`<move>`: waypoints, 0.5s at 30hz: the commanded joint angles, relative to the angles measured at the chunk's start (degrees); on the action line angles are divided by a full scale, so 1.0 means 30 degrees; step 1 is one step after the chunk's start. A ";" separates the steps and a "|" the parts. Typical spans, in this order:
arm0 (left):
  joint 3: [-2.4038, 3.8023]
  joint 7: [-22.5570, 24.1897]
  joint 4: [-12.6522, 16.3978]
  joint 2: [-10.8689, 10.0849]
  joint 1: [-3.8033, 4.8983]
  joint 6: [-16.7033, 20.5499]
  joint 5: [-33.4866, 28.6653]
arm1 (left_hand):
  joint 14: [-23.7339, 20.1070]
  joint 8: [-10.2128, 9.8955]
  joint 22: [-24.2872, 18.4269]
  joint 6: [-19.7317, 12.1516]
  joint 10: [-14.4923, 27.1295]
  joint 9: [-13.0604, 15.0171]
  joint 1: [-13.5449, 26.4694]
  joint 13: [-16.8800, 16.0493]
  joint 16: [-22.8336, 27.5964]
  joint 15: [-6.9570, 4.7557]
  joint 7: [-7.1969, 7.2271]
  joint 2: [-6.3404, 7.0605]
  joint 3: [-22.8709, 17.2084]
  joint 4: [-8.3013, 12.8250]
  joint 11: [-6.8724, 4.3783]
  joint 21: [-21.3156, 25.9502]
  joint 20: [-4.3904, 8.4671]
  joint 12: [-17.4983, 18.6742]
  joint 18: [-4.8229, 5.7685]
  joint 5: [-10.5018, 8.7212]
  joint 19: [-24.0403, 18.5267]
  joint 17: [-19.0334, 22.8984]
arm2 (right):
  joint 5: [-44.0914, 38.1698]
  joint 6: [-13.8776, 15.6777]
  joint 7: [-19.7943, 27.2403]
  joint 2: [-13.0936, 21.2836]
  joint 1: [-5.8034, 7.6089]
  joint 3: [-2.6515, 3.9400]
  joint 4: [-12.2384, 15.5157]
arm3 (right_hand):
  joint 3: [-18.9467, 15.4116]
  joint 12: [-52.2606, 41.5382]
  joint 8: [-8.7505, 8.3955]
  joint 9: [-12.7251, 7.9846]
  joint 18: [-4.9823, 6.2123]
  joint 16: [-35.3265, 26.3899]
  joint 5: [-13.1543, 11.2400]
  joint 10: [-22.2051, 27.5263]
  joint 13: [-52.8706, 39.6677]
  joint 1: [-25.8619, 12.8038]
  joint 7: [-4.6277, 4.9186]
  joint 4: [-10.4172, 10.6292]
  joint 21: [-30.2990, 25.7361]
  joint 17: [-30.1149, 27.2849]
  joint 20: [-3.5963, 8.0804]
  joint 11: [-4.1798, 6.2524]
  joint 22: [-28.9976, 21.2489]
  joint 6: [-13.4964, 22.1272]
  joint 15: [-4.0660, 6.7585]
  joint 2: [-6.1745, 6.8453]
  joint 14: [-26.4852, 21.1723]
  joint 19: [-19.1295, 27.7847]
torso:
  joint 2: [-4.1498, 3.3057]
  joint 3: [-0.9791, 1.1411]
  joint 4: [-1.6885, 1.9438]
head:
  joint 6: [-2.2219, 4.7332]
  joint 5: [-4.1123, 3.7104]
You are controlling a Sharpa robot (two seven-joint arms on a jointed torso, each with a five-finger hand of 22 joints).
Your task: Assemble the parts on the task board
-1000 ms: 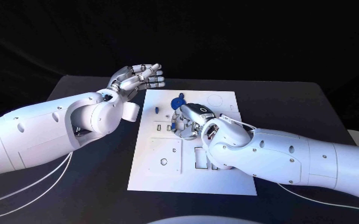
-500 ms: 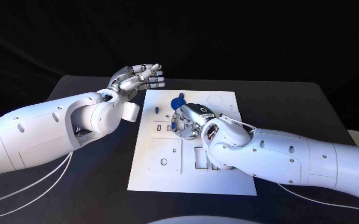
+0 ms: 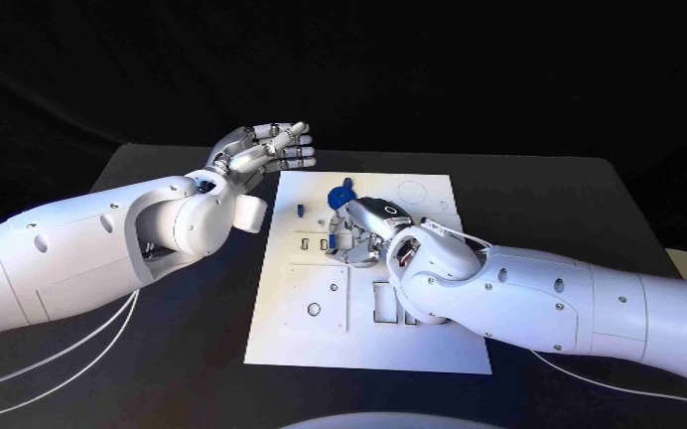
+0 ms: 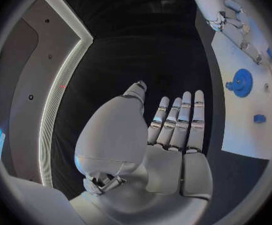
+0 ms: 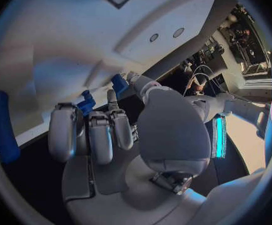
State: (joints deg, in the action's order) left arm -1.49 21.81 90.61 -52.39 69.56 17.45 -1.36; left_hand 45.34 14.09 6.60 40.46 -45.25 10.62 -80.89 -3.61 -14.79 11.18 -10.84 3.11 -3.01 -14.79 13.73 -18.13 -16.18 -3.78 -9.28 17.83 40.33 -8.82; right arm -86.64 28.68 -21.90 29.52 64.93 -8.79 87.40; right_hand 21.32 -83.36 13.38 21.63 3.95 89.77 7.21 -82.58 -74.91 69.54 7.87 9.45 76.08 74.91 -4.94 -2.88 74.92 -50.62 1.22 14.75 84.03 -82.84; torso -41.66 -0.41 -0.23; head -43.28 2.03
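White board: the flat, rectangular task board [image 3: 294, 335] lies mid-table, with cut-out slots and round holes; no writing readable.
Blue gear: toothed disc [image 3: 341, 194] near the board's far edge.
Small blue part: [image 3: 301, 210] near the board's left edge, by the gear.
Left hand: [image 3: 263, 152] open, fingers straight, holding nothing, raised off the board's far-left corner.
Right hand: [image 3: 363, 231] curled over the board's middle; fingertips at a small blue piece [image 5: 86, 103]; grasp cannot be told.
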 commanded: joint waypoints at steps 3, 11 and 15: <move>0.0007 -0.0068 -0.0010 0.0023 0.0005 -0.0395 0.0238 | -0.0142 0.0092 -0.0027 -0.0182 0.0125 0.0021 -0.0016 0.0026 0.0067 0.0020 -0.1542 -0.0120 0.0111 0.0017 -0.0043 0.0117 0.0001 0.0076 -0.0022 -0.0128 -0.0101 -0.0011 | 0.0003 0.1201 0.0624 0.0290 -0.0013 -0.0003 0.0342 | -0.4160 0.0132 -0.0177 -0.0384 -0.0112 0.0077 -0.0571 0.0045 -0.1836 0.1572 0.0124 0.1882 -0.0176 0.5031 -0.0228 -0.0298 0.1683 0.0588 -0.0251 -0.0908 0.1989 -0.0046 | 0.0001 0.0022 0.0015 | 0.0000 0.0027; 0.0004 -0.1583 -0.0356 0.0040 -0.0005 0.0308 0.2136 | 0.1783 0.0676 0.0085 0.0501 -0.3438 0.0246 0.0837 -0.0425 -0.0997 -0.0702 -0.0991 -0.0276 0.1015 -0.0536 -0.0839 -0.0539 0.0257 -0.1103 -0.0396 -0.0035 0.0952 -0.0641 | 0.1622 0.4310 0.2604 0.1926 0.0369 0.0044 0.1892 | -0.4997 0.0085 -0.0017 -0.0603 -0.0100 0.0077 0.0739 0.0006 -0.1885 0.3021 0.0159 0.2367 -0.0241 0.5031 -0.0252 -0.0283 0.1741 0.0508 -0.0301 -0.1511 0.1989 -0.0072 | 0.0148 0.0048 -0.0013 | -0.0002 0.0070; 0.0007 -0.3035 -0.0700 0.0061 0.0014 0.0250 0.3872 | 0.5568 0.1941 0.0622 0.2993 -0.7069 0.0855 0.0689 -0.0978 -0.3159 -0.2129 0.0326 -0.0712 0.1274 -0.0567 -0.2273 -0.2121 0.1512 -0.2154 -0.0482 0.0117 0.3672 -0.2089 | 0.5820 0.4886 0.5094 0.3414 0.1145 0.0070 0.2801 | -0.4469 0.0089 0.0370 -0.0410 -0.0050 0.0077 0.1397 0.0023 -0.1882 0.3516 0.0024 0.2305 -0.0466 0.5031 -0.0173 -0.0158 0.1638 -0.0032 -0.0196 -0.1919 0.1989 0.0020 | 0.0263 0.0106 -0.0067 | 0.0064 0.0240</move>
State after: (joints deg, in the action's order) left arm -1.52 17.36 88.79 -52.33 69.53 17.92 4.14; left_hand 59.66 19.16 8.07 47.87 -64.50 12.81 -78.55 -6.24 -22.89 5.68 -10.48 1.52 0.80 -16.68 7.76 -23.50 -12.44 -9.66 -10.24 17.86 49.70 -14.19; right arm -79.68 38.90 -14.32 39.14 68.01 -8.60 95.14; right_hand 7.55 -83.14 14.25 20.28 3.95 89.77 11.03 -82.59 -74.91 79.53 7.97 16.35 74.88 74.91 -5.24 -3.48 74.91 -50.39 0.71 8.89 83.93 -83.09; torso -41.21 -0.23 -0.29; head -43.23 2.44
